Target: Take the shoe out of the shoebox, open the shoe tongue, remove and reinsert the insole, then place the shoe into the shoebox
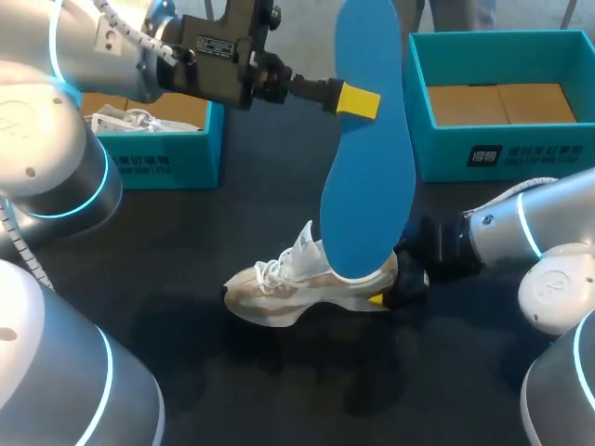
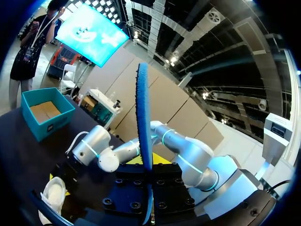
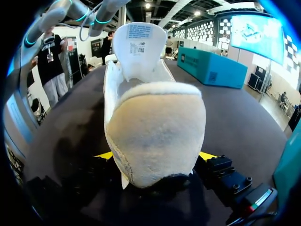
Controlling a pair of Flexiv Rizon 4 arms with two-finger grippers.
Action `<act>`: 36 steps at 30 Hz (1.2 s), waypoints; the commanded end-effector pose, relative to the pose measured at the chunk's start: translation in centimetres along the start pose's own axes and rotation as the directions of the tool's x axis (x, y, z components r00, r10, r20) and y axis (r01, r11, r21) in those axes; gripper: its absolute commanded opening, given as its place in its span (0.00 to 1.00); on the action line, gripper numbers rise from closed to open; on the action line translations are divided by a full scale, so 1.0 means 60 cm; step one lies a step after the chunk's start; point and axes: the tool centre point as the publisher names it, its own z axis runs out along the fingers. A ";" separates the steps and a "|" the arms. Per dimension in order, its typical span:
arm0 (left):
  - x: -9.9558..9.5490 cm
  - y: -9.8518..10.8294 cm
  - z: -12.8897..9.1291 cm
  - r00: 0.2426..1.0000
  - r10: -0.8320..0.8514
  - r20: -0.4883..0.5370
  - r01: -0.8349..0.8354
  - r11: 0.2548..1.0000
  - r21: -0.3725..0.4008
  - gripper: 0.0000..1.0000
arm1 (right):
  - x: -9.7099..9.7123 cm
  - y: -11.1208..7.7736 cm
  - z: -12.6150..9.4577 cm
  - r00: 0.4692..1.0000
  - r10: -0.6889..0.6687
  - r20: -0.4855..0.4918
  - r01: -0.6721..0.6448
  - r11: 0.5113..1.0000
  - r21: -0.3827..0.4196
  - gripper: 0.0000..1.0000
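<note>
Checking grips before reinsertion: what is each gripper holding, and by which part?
Left gripper pinches the blue insole by its side edge, upright above the shoe. Right gripper clamps the shoe at its heel.

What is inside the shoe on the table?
The blue insole is out, in the left hand. The shoe has its tongue up. Its floor is hidden: the insole covers it from above, the heel from behind.

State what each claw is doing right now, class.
Left claw: closed, holding the blue insole.
Right claw: closed on the shoe at its heel.
</note>
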 end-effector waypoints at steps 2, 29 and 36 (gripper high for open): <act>-0.001 0.002 0.001 1.000 0.001 -0.003 -0.001 1.000 0.003 0.00 | 0.009 0.013 -0.021 1.000 0.002 0.016 -0.003 0.999 0.045 1.00; 0.063 0.004 -0.009 0.998 -0.053 -0.025 0.053 0.998 0.013 0.00 | 0.000 0.048 -0.093 0.994 -0.028 0.104 0.003 0.973 0.229 1.00; 0.072 0.014 -0.005 0.997 -0.057 -0.050 0.059 0.998 0.025 0.00 | 0.001 0.066 -0.102 0.993 -0.044 0.106 0.009 0.951 0.309 1.00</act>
